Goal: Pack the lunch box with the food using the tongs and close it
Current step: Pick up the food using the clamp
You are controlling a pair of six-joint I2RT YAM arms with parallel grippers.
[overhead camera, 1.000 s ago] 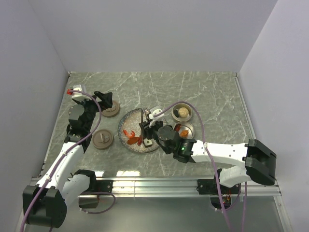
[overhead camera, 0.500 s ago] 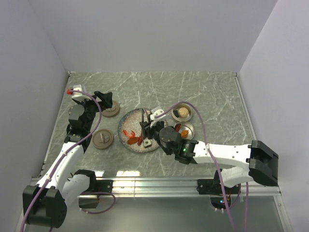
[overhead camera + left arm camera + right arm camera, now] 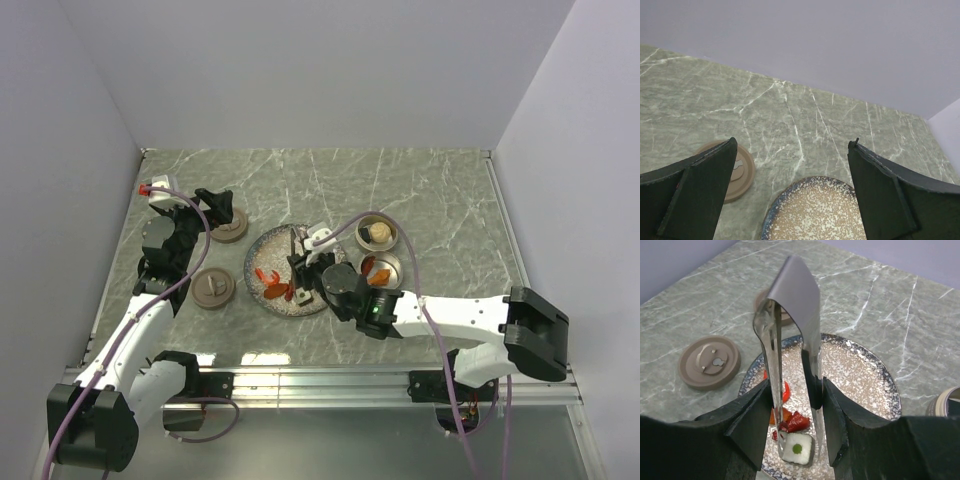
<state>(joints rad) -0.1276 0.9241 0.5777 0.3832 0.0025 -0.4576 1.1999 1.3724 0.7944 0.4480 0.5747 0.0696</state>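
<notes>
My right gripper (image 3: 308, 272) (image 3: 796, 386) is shut on the tongs (image 3: 297, 256) (image 3: 790, 315), which stand upright over the speckled plate (image 3: 270, 250) (image 3: 865, 375). The tongs' tips straddle a white square with a green centre (image 3: 798, 449). Red and orange bits (image 3: 796, 421) (image 3: 270, 283) lie beside it on the plate. The lunch box shows as two round tins: one (image 3: 378, 233) holds a pale ball, the other (image 3: 384, 268) holds orange pieces. My left gripper (image 3: 218, 203) (image 3: 792, 145) hangs open and empty above a brown lid.
Two brown lids lie left of the plate, one at the back (image 3: 228, 226) (image 3: 739, 170) and one nearer (image 3: 212, 288) (image 3: 710, 361). The plate's rim (image 3: 771, 210) lies ahead of the left fingers. Walls close in the table on three sides.
My right arm has stayed over the plate with the tongs still in its grip. The left arm has not moved.
</notes>
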